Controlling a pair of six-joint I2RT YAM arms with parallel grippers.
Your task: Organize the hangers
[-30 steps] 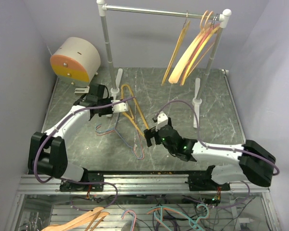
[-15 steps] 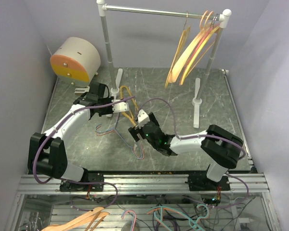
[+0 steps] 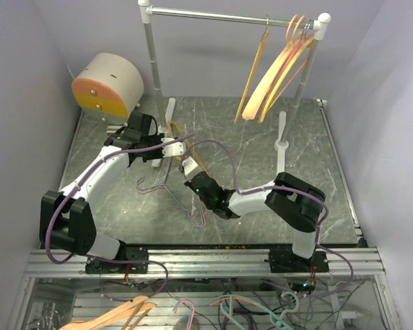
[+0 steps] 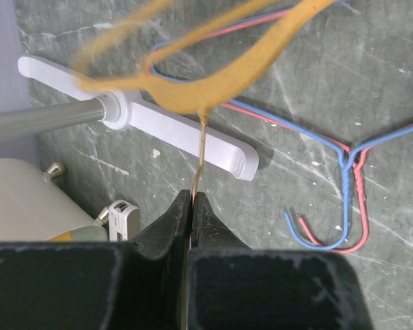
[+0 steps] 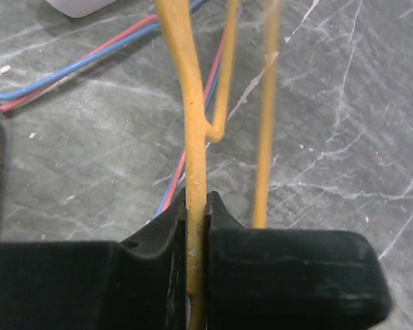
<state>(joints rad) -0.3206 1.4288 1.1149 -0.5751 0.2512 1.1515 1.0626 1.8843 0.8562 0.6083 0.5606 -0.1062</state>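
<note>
Table (image 3: 316,158): one dark green marbled slab, both arms reaching in from its near edge.

Clothes rail (image 3: 213,15): one, a metal bar on two white-capped posts, standing at the far side of the table. A flat white foot (image 4: 172,130) of the left post lies on the slab.

Cream drum-shaped box (image 3: 113,82) with an orange-and-yellow face: one, far left corner.

Hung plastic hangers (image 3: 272,75): yellow, peach and orange, bunched at the right end of the bar. At least four hooks; they overlap too much for a firm count.

Thick yellow plastic hanger (image 5: 193,103): one, lifted off the slab just right of the left post's foot, held from both ends.

Thin wire hangers (image 4: 351,168): two, one blue and one red, lying flat and nested together on the table under the yellow one, hooks side by side.

Left gripper (image 4: 193,199): jaws pinched tight on the yellow hanger's thin hook stem, the body curving beyond the fingertips.

Right gripper (image 5: 196,199): jaws clamped on the yellow hanger's thick bar, which runs straight out between the fingers.
</note>
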